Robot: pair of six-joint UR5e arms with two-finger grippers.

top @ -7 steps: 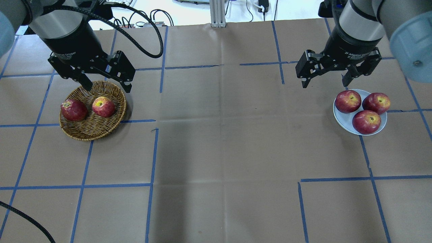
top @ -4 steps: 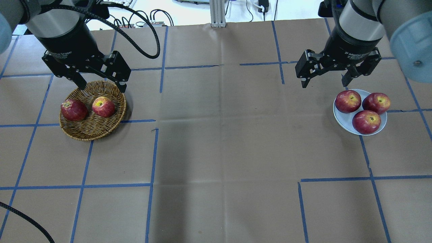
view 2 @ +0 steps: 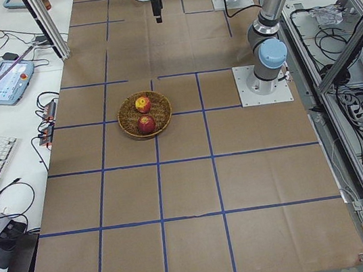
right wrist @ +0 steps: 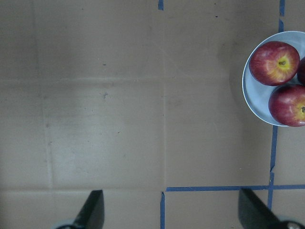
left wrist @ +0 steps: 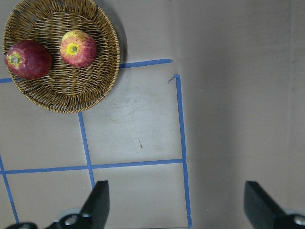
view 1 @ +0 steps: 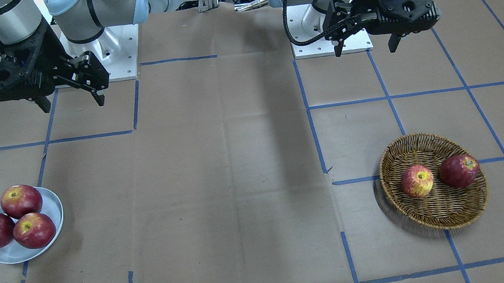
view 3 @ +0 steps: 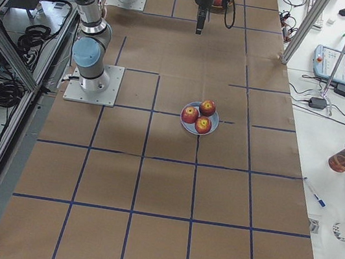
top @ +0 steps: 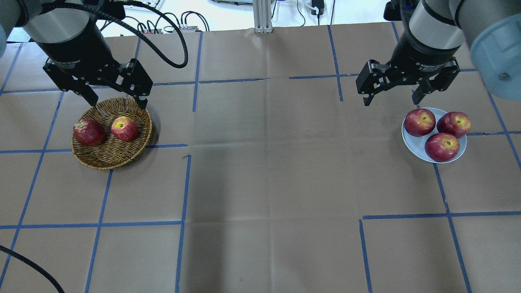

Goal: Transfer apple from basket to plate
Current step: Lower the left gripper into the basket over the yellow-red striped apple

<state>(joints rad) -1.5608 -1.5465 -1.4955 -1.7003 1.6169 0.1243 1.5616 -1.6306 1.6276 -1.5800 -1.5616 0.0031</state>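
The apple (top: 124, 128), streaked red and yellow with a yellowish top, lies in the brown wicker basket (top: 116, 155) beside a dark red apple (top: 89, 132). It also shows in the front view (view 1: 417, 181) and the left wrist view (left wrist: 78, 48). My left gripper (top: 118, 102) is open and empty, held high to the right of the basket. The pale grey-blue plate (top: 413, 144) at the right holds three dark red apples. My right gripper (top: 390, 101) is open and empty, held high just left of and behind the plate.
Brown paper with blue tape lines covers the table. The robot bases (view 1: 98, 49) stand at the back edge. An aluminium post (top: 262, 16) rises at the far middle. A wide stretch of paper lies between basket and plate.
My left gripper has shifted a little to the left and toward the far edge, still open high to the right of the basket. The right arm and the apples have not moved.
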